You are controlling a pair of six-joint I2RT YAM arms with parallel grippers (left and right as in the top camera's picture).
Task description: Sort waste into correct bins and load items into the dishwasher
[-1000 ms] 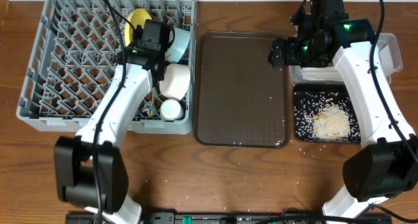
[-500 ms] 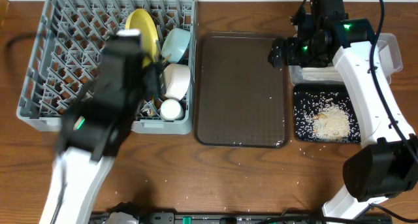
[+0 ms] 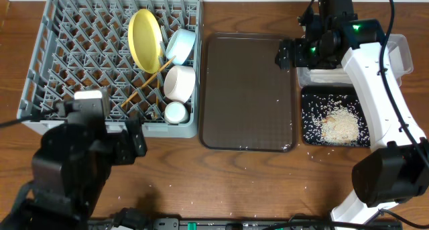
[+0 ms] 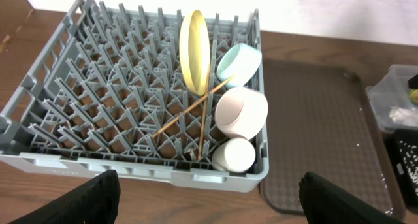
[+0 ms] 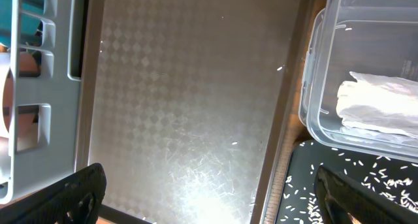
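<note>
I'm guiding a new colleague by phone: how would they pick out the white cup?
Find the grey rack, left of the brown tray. Along its tray-side edge lie a blue bowl, a white bowl, then the cup in the corner nearest the robot. It is white like that bowl, but smaller.

no readable text, no labels, no brands, no numbers, no signs in any view

One plate (image 3: 145,40), two bowls (image 3: 181,46), one cup (image 3: 175,112), two chopsticks (image 3: 143,86), two bins (image 3: 404,50), one rack (image 3: 80,49).
</note>
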